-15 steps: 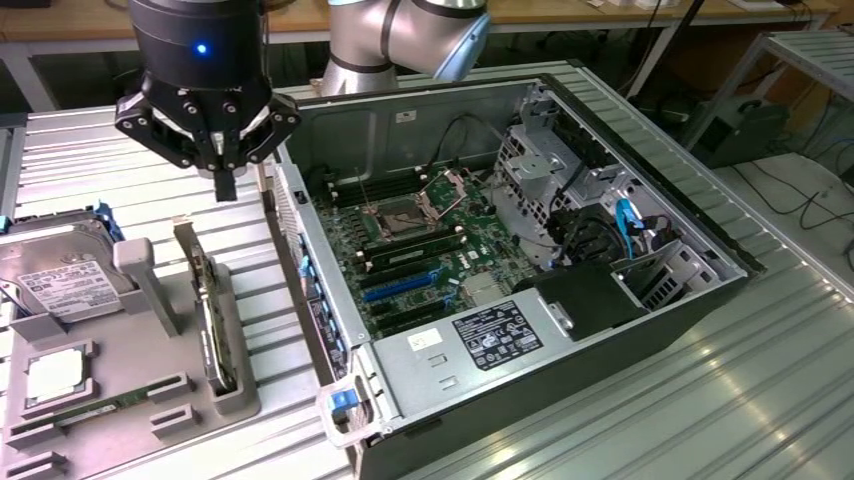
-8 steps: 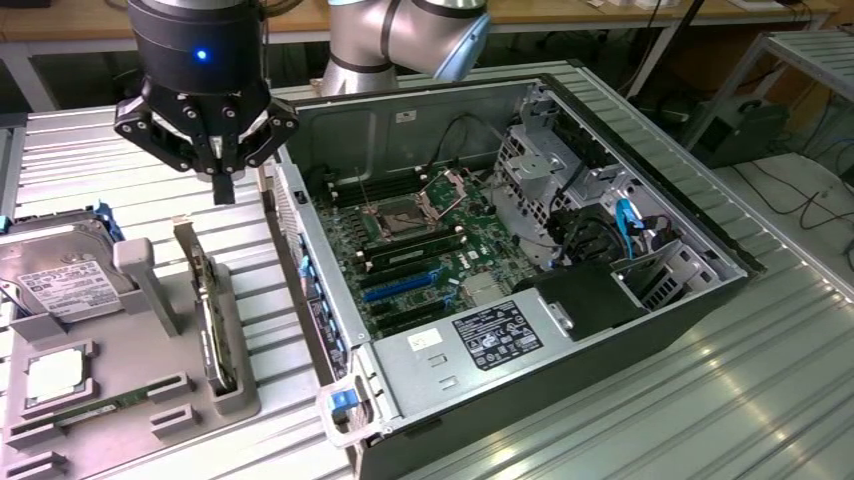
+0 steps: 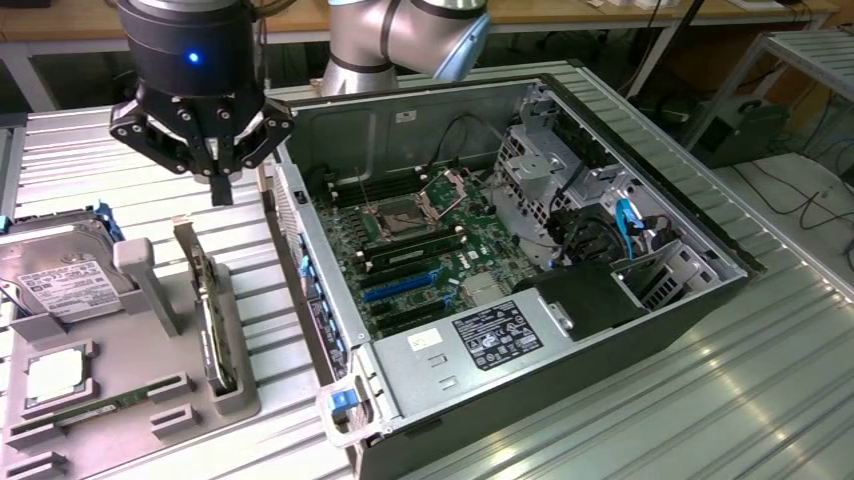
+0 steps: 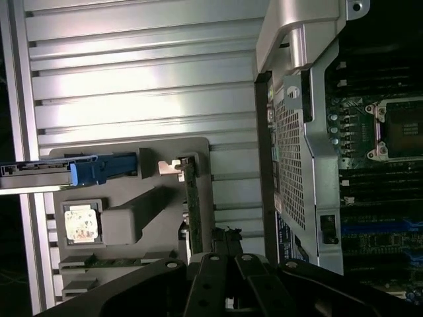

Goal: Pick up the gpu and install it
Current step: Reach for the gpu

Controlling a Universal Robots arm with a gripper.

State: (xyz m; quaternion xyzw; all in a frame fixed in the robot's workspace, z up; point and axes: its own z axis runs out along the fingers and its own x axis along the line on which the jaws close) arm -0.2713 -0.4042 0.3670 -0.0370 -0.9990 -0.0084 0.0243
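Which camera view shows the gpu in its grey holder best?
The exterior view: the gpu stands on edge in the grey holder, its full length and one side visible. The wrist view looks down on it, so there the gpu appears as a thin strip.

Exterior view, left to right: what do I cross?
In order: boxy silver hard drive with white label → thin dark gpu card standing on edge in the grey holder → square metal CPU socket on the green motherboard → bright blue cable inside the open case.
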